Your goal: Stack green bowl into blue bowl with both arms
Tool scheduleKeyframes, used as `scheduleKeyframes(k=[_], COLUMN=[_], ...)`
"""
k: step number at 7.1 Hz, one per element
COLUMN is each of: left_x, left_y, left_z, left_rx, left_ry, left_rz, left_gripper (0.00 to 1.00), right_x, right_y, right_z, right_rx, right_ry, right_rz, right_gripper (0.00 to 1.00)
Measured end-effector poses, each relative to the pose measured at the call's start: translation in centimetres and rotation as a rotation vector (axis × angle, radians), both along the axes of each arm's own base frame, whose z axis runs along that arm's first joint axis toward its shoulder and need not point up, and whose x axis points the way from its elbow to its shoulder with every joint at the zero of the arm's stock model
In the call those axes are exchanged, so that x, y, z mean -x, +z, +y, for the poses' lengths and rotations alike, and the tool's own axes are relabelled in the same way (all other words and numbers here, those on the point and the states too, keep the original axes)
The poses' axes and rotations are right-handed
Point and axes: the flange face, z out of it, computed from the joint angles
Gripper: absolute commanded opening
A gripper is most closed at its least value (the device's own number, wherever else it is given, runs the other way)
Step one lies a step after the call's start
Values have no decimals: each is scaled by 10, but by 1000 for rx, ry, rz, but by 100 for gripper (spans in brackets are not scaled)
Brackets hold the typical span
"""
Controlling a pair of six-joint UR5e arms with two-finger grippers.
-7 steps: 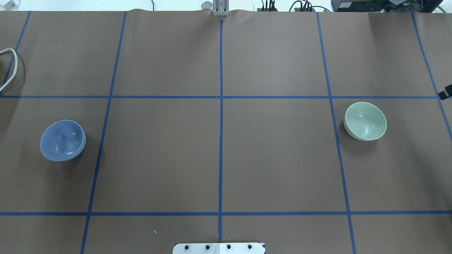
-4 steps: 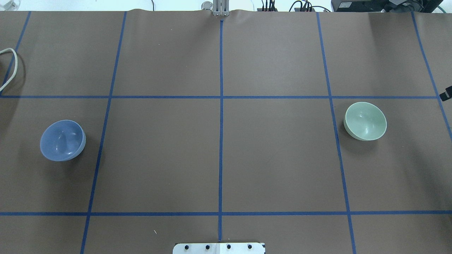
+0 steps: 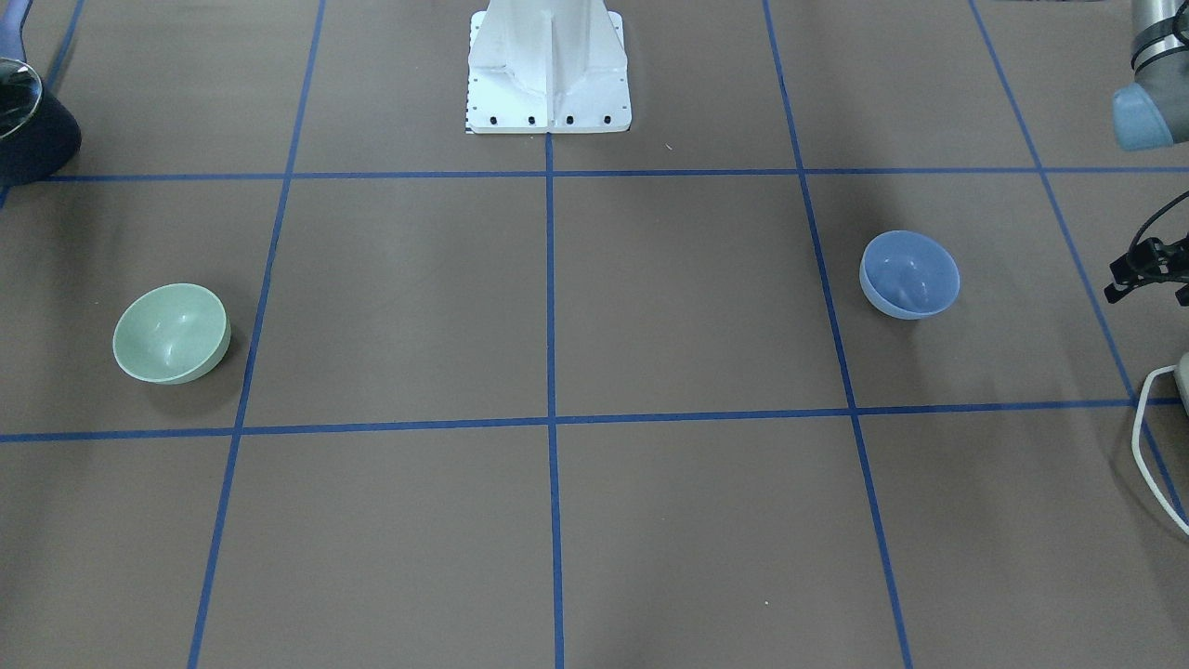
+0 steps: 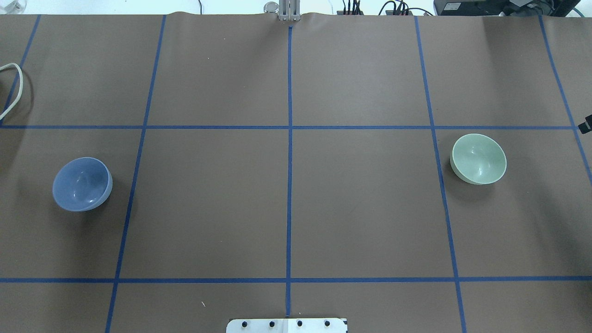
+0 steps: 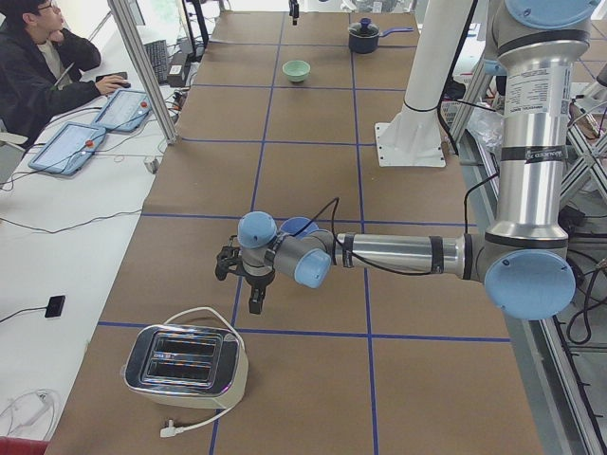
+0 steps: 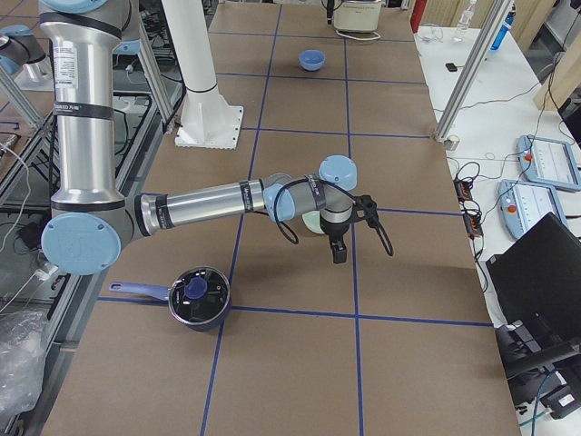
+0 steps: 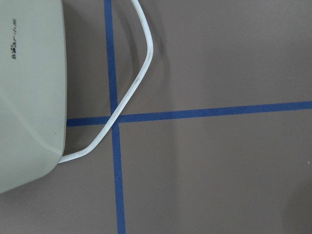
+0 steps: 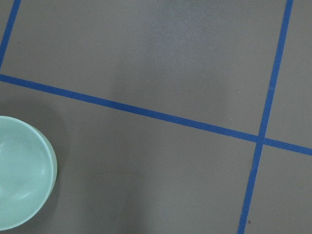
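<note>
Tabletop (image 4: 360,208) holds empty green bowl (image 4: 478,158) and empty blue bowl (image 4: 82,184), well apart; left hand (image 5: 254,305), right hand (image 6: 338,257): open

The right gripper (image 4: 588,123) has edged further toward the overhead view's right edge.

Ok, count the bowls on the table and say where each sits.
2. The green bowl sits toward the robot's right end of the table, the blue bowl toward its left end. No other shows.
</note>
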Motion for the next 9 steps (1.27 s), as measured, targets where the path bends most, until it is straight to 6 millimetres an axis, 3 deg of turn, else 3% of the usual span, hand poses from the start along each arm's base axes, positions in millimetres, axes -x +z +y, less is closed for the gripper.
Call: scheduleKeyframes(k=[1,4,6,7,8,9], left_x=[-15,-85,-133,-153,-167,-172], left_y=[-2,-55,-76,-77,-78,-81], left_z=[2,18,37,45,51,54], left_rx=[-18,-89,-110,-125,-139,-152], left_ry=[0,40,103,131,147,154], left_rz=[17,130,155,142,128,125], left_gripper=[98,97,86,47,0,0], right_x=[0,0,0,0,1,1], right_y=[0,-3,-4,-4,-4,-5], right_z=[0,-1,0,0,-1,-1], right_rx=[-1,-6,-7,-6,-6,-7], right_ry=[0,-1,0,0,-1,-1], right_rz=[0,-2,-4,-6,-7,-7], right_gripper=[100,100,100,100,100,100])
